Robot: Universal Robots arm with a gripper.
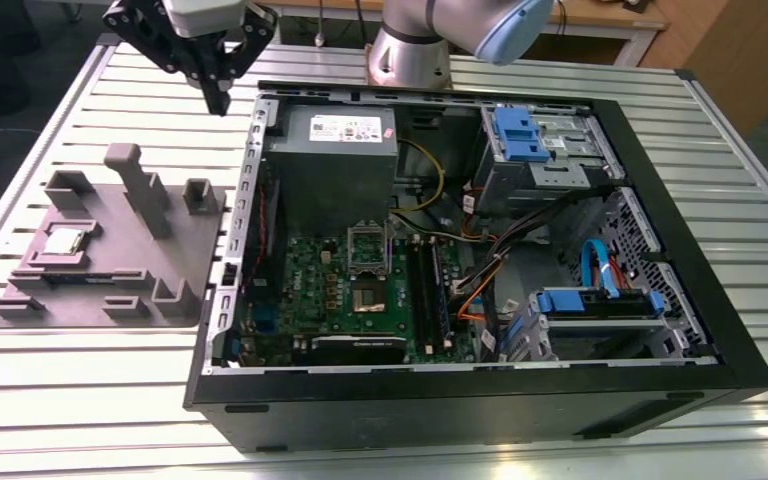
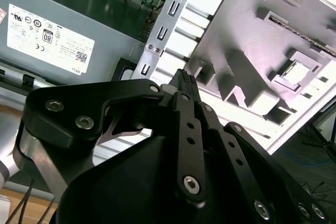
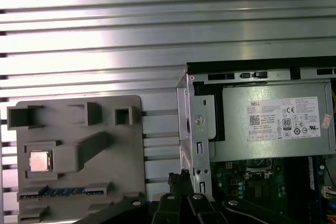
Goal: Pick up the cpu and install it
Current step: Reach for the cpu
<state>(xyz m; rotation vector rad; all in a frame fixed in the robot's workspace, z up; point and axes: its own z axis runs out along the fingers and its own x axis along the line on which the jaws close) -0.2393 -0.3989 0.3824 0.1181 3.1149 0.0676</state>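
The cpu point(image 1: 64, 241) is a small silvery square lying flat in a recess of the grey holder tray point(image 1: 131, 280), on the exterior view's left, outside the computer case. It also shows in both wrist views, as the cpu point(image 3: 40, 161) and the cpu point(image 2: 297, 72). My gripper point(image 1: 215, 98) hangs high above the table beyond the tray's far end, beside the case's corner, well apart from the cpu. Its black fingers point(image 2: 184, 80) meet at the tips, shut with nothing between them. The metal-framed socket point(image 1: 367, 290) sits on the green motherboard point(image 1: 344, 300).
The open black computer case point(image 1: 491, 400) lies on the slatted metal table point(image 1: 91, 400). Inside it are a grey power-supply box point(image 1: 333, 150), blue drive brackets point(image 1: 524, 135) and loose cables point(image 1: 491, 280). The tray carries upright posts point(image 1: 137, 180) and a blue-edged memory stick point(image 3: 71, 191).
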